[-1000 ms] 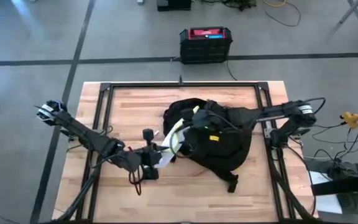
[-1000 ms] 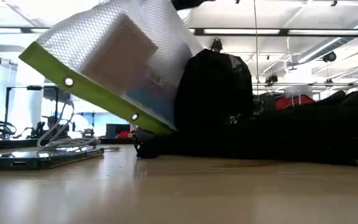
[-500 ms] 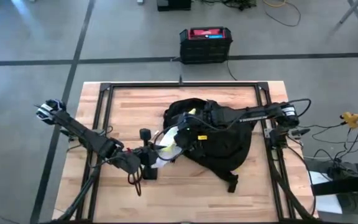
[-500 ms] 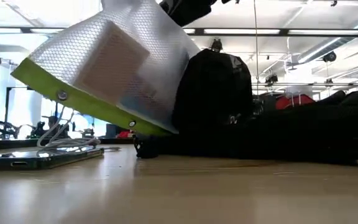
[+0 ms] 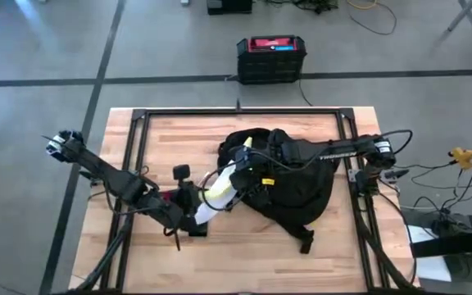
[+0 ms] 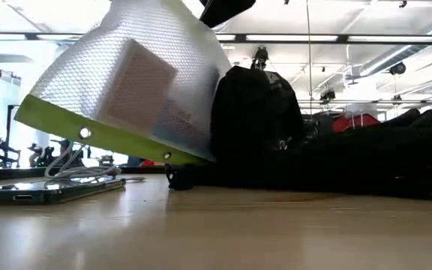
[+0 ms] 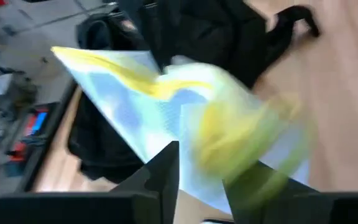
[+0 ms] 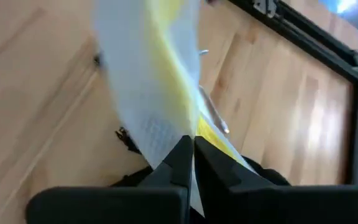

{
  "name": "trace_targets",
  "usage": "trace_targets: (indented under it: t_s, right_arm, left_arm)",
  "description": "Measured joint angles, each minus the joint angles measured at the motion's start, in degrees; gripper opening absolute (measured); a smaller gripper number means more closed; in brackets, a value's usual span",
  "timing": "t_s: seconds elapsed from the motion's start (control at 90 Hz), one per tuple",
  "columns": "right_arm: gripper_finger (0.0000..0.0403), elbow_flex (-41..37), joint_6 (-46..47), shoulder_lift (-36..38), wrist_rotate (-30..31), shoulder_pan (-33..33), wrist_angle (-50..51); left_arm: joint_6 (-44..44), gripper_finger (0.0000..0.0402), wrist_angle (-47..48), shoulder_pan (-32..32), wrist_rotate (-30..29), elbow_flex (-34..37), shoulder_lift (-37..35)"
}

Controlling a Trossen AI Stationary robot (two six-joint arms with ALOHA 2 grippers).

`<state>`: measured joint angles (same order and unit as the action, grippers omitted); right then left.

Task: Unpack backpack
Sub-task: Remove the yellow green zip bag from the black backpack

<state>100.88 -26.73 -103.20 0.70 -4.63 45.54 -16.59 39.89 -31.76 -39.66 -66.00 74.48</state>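
Backpack: your black backpack [image 5: 289, 184] lies flat on the wooden table [image 5: 170, 135], a little to the right of the middle. One strap [image 5: 305, 239] points toward the front edge. In the low view the backpack [image 6: 257, 120] stands as a dark rounded mass behind the pouch.

Pouch: a clear bubble-wrap pouch [image 6: 137, 82] with a yellow-green edge and metal snaps is lifted off the table, tilted, with the green edge low. A pale flat box [image 6: 133, 79] shows inside it. From above you see the pouch [image 5: 218, 187] between the two grippers, just at the left side of the backpack.

Right gripper: your right gripper [image 5: 248, 168] reaches over the backpack and is clenched on the upper end of the pouch. In the right wrist view its fingers [image 8: 180, 158] press together on the pouch [image 8: 157, 93].

Left gripper: your left gripper [image 5: 193, 215] is at the lower end of the pouch, over the table. In the left wrist view the pouch [image 7: 185, 124] is blurred just ahead of the fingers [image 7: 160, 177]; I cannot tell if they grasp it.

Other: a phone [image 6: 28, 193] and a cable [image 6: 70, 166] lie on the table at the left in the low view.
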Motion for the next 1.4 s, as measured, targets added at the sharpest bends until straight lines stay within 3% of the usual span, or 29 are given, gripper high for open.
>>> trace_targets:
  t_s: [0.144, 0.511, 0.844, 1.056, 1.189, 1.3, 1.4]
  right_arm:
    - [0.0, 0.02, -1.77, 0.35, 6.75, -1.27, 0.7]
    - [0.0, 0.09, -0.04, 0.33, 8.42, -1.5, 3.12]
    - [0.0, 0.09, 2.05, 0.33, 8.71, -1.61, 3.77]
    - [0.0, 0.09, 2.28, 0.31, 8.19, -1.69, 3.61]
    - [0.0007, 0.09, -0.7, 0.26, 3.02, -2.29, 3.5]
    - [0.0047, 0.09, -2.04, -0.51, 0.72, -3.18, 2.95]
    - [0.0109, 0.09, -2.39, -1.88, 0.79, -3.41, 1.94]
  left_arm:
    - [-3.11, 0.0125, 0.1, -0.09, 2.76, 0.05, 0.04]
    - [-22.03, 0.016, -1.27, -2.99, 7.33, 1.82, 0.26]
    - [-28.78, 0.0152, -24.02, -6.52, -4.2, 14.38, 0.29]
    - [-26.69, 0.015, -38.71, -6.54, -8.17, 23.37, 0.33]
    - [-20.41, 0.0151, -47.04, -6.5, -8.91, 26.53, 0.33]
    - [-14.17, 0.0132, -48.87, -6.56, -7.98, 26.59, 0.35]
    - [-10.54, 0.0085, -48.87, -6.56, -7.31, 26.07, 0.35]
